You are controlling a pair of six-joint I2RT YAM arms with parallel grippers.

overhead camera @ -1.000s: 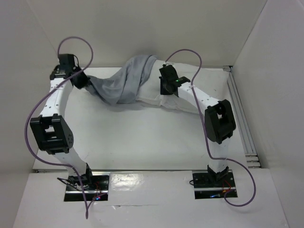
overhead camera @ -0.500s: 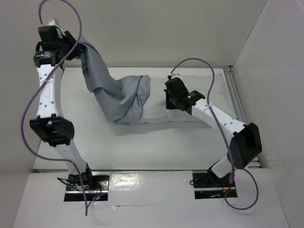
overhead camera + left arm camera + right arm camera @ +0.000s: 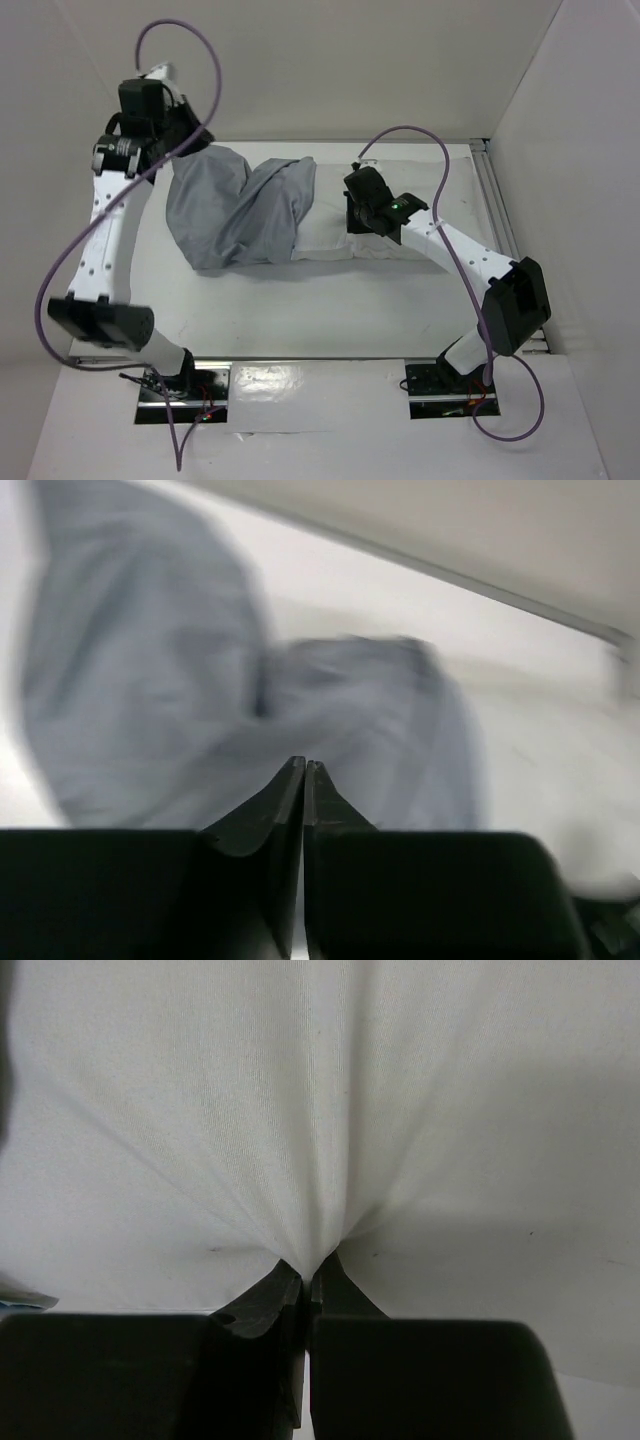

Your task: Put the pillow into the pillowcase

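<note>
The grey pillowcase lies limp and wrinkled on the left half of the table, with its right end draped over the left end of the white pillow. In the top view my left gripper hangs raised over the pillowcase's far left corner. In the blurred left wrist view the left gripper has its jaws together with nothing between them, and the pillowcase lies below. My right gripper is shut on a pinch of pillow fabric. The right wrist view shows this gripper with the pillow gathered into folds at its tips.
White walls enclose the white table at the back, left and right. A metal rail runs along the right edge. Purple cables loop above both arms. The arm bases stand at the near edge.
Half a second ago the left gripper held the pillowcase lifted high at the far left. The cloth has since dropped and spread on the table, and that gripper has moved right. The right arm is still.
</note>
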